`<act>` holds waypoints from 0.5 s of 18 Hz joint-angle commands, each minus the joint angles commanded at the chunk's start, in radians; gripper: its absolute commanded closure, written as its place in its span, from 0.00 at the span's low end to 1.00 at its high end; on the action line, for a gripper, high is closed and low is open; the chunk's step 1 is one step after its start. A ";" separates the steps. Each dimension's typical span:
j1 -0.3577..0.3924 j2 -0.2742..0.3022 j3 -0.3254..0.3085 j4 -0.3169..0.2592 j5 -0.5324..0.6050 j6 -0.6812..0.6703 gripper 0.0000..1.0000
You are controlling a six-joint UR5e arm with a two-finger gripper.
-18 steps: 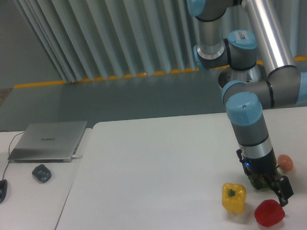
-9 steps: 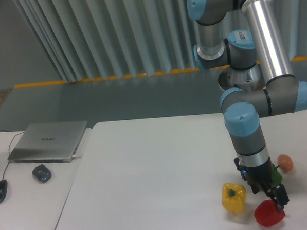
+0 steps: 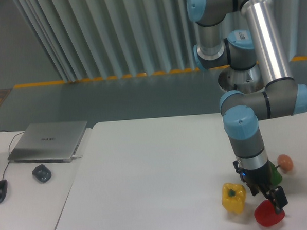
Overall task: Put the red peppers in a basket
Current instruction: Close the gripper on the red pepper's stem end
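From the fixed camera, the red pepper (image 3: 267,215) lay on the white desk (image 3: 157,182) near its front right corner, just right of the yellow pepper (image 3: 233,197). The tool (image 3: 275,203) sat low upon its top, but its jaws were apart, not closed on it. The task looked barely begun: nothing lifted, and no basket showed anywhere. The green pepper (image 3: 274,174) was mostly hidden behind the arm

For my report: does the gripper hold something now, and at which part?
No, it holds nothing: the gripper is down on top of the red pepper, but its fingers are open.
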 joint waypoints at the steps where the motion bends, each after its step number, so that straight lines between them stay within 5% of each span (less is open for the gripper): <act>1: 0.000 -0.003 0.000 0.000 0.000 0.000 0.00; 9: 0.003 -0.018 0.003 0.002 0.002 0.002 0.00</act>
